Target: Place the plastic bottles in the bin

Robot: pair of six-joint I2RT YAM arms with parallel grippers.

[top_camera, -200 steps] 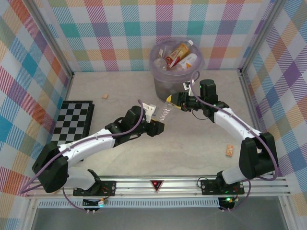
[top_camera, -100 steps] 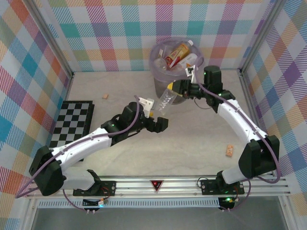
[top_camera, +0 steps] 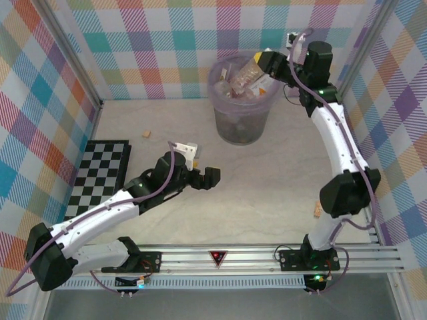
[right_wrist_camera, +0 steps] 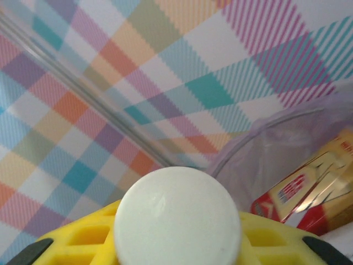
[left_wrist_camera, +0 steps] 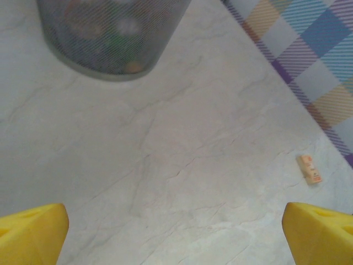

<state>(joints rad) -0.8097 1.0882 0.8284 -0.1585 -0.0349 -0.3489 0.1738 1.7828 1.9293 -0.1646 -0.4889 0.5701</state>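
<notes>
Plastic bottle (right_wrist_camera: 176,216), pinched in my right gripper (top_camera: 266,63), is hovering over the heaped bin (top_camera: 240,125), risking bounce-out; my left gripper (top_camera: 208,177) is gaping.

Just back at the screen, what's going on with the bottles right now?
The right pincer is shut on a clear white-capped bottle, holding it above the bin, which already has several other bottles in it. The left pincer hangs open and empty over the table near its middle.
</notes>
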